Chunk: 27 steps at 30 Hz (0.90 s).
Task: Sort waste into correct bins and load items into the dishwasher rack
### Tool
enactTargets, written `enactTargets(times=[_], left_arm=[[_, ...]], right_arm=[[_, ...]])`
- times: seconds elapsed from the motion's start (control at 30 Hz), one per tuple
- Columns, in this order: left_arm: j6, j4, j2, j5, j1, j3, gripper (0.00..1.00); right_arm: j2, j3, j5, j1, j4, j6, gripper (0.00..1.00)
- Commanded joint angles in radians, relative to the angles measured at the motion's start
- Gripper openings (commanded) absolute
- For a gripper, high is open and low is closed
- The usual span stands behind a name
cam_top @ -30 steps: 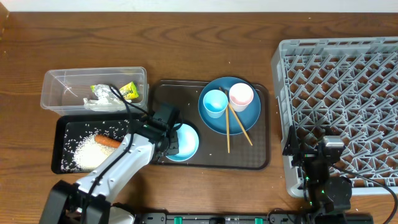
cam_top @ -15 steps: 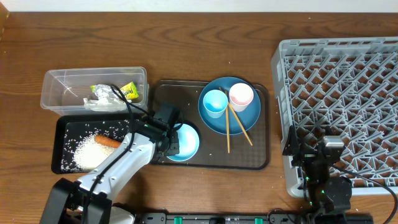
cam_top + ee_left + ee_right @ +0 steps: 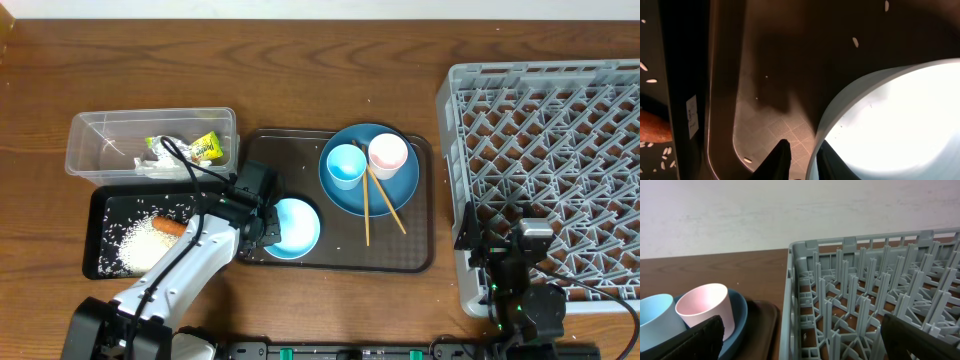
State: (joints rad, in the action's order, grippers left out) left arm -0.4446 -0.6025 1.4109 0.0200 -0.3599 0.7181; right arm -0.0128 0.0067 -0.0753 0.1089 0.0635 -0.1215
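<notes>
My left gripper [image 3: 262, 222] straddles the left rim of the light-blue bowl [image 3: 297, 226] on the brown serving tray [image 3: 420, 250]. In the left wrist view the gripper [image 3: 803, 145] has one finger inside the bowl [image 3: 900, 115] against its wall. The other finger stands outside with a thin gap to the rim, so the jaws are narrowly open. The dark-blue plate [image 3: 395, 190] carries the blue cup [image 3: 346, 165], the pink cup [image 3: 388, 153] and the chopsticks [image 3: 385, 205]. My right gripper [image 3: 802, 345] hangs wide open and empty over the front left corner of the dishwasher rack [image 3: 560, 150].
The clear tub [image 3: 100, 140] holds the snack wrapper [image 3: 207, 147] and the tissue [image 3: 165, 155]. The black tray [image 3: 100, 215] in front of it holds the carrot [image 3: 170, 227] and rice [image 3: 135, 245]. A few rice grains lie on the brown tray near the bowl.
My left gripper has shifted slightly left and its jaws have narrowed around the bowl's rim, uncovering more of the bowl from above. The right arm has not moved.
</notes>
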Motion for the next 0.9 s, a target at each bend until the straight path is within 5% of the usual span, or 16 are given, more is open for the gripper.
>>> enactTargets(times=[0.0,0.2,0.43,0.87], left_arm=[[-0.002,-0.005,-0.013,0.022,0.005,0.000,0.21],[-0.001,-0.002,-0.013,0.074,0.005,0.000,0.21],[0.000,-0.002,-0.013,0.074,0.005,0.000,0.06],[0.029,-0.005,-0.013,0.074,0.005,0.000,0.06]], right_arm=[[0.002,-0.002,0.001,0.001,0.004,0.003,0.99],[0.002,-0.002,0.001,0.001,0.004,0.003,0.99],[0.002,-0.002,0.001,0.001,0.004,0.003,0.99],[0.002,-0.002,0.001,0.001,0.004,0.003,0.99]])
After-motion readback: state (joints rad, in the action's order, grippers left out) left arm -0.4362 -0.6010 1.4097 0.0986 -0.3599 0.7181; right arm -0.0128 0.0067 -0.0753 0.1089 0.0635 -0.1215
